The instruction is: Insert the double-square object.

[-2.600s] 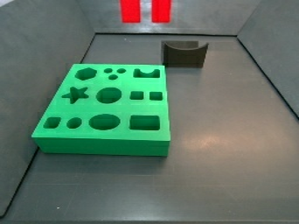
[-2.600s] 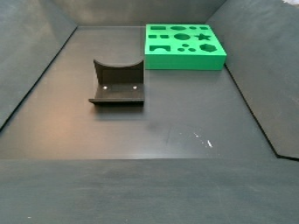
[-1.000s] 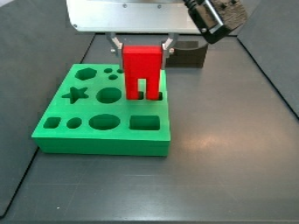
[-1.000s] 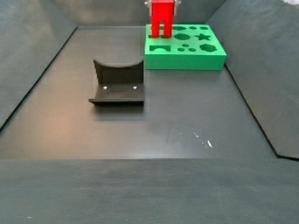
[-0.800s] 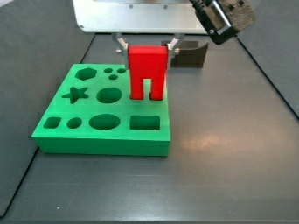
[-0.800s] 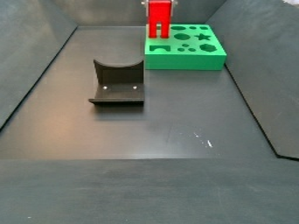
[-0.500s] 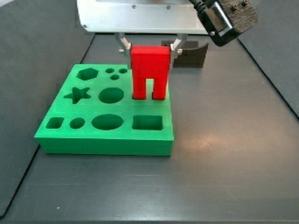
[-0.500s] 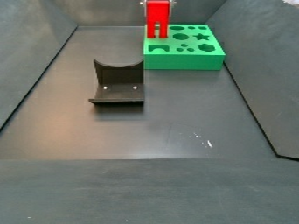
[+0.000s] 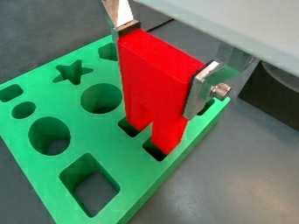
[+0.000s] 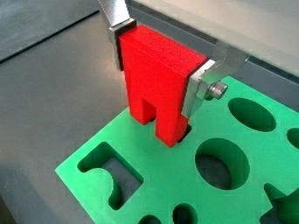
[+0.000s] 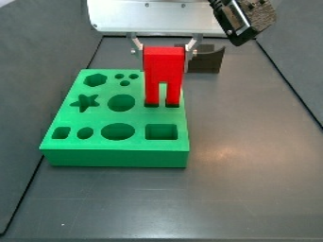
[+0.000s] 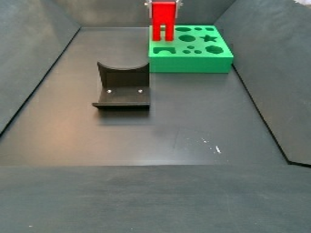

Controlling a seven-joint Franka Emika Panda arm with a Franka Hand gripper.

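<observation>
Red plastic, the double-square object [image 9: 156, 87] is held upright over the green board [image 9: 41, 149], its two legs reaching down to the paired square holes. It is clamped between the silver fingers [image 10: 204, 80] of the gripper [image 11: 163, 44]. A dark curved block [image 12: 122, 86] is seen well apart. No writing is readable.

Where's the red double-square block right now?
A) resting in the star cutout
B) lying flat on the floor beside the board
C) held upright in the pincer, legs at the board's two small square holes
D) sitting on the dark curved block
C: the pincer clamps the double-square object upright on both sides, and its two legs meet the green board at the paired square holes, clear of the star cutout.
</observation>
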